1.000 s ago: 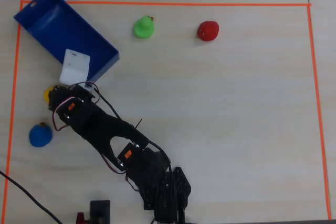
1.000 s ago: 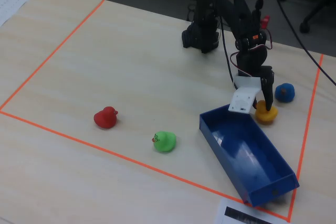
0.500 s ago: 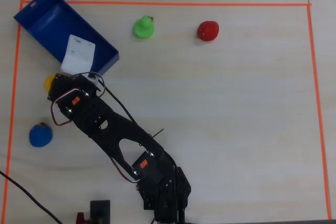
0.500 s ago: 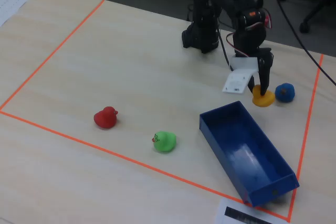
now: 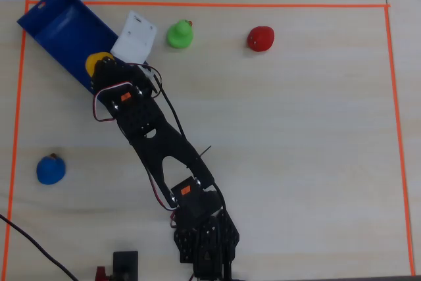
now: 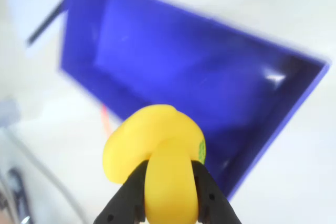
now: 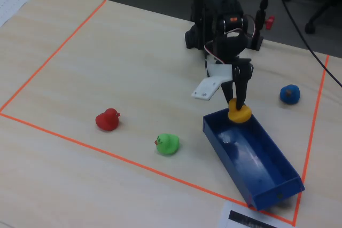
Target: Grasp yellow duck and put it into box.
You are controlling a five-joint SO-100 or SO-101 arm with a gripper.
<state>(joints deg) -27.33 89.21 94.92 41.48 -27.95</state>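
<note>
My gripper is shut on the yellow duck, its black fingers pressing both sides. In the fixed view the gripper holds the yellow duck just above the far end wall of the dark-blue box. In the overhead view the duck shows at the lower right end of the box, partly under the gripper. The box lies open just beyond the duck in the wrist view.
A green duck, a red duck and a blue duck sit on the table inside the orange tape border. A white plate on the arm lies beside the box. Paper lies at the table corner.
</note>
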